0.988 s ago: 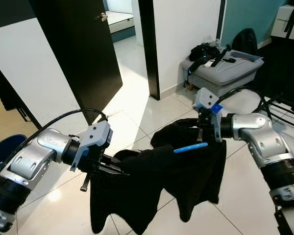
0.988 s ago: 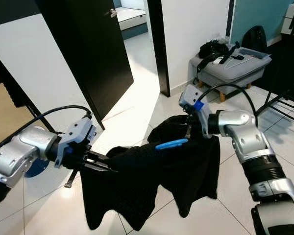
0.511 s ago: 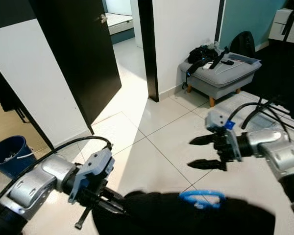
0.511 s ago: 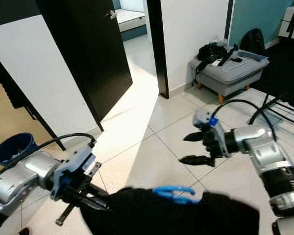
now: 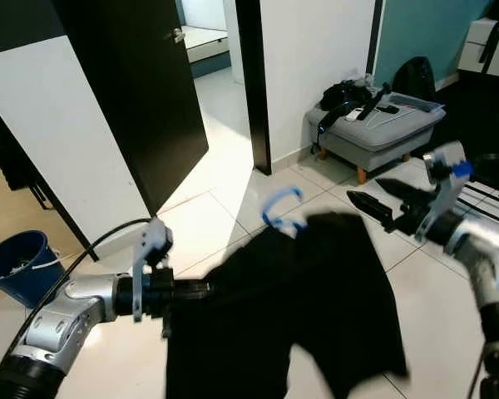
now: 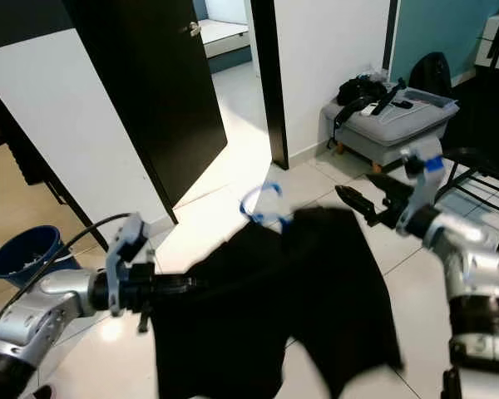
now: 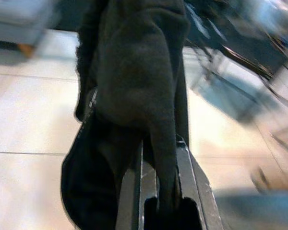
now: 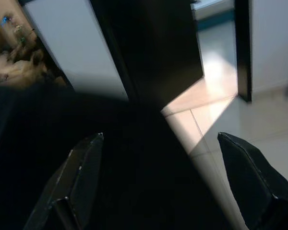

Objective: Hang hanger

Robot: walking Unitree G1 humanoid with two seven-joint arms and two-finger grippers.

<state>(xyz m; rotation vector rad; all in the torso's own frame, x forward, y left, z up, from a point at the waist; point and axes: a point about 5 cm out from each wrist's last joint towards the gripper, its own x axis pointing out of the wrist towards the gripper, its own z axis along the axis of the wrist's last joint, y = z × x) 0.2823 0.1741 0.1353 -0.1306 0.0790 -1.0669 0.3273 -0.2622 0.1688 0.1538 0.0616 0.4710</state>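
A black garment on a blue hanger hangs blurred in mid-air before me, the hanger's hook sticking up above the cloth. My left gripper reaches in from the left and is shut on the garment's edge; the left wrist view shows its fingers pinching the dark cloth. My right gripper is open to the right of the garment's top, clear of the hanger. In the right wrist view its fingers stand wide apart with the dark garment beyond them.
A grey ottoman with black bags stands by the white wall at the back right. A black door stands ajar at the back left. A blue bucket sits on the floor, far left. Dark rack legs are on the right.
The right gripper, shut at the hanger a second ago, let go and pulled back to the right. The garment dropped low, then swung up with the left gripper still holding it.
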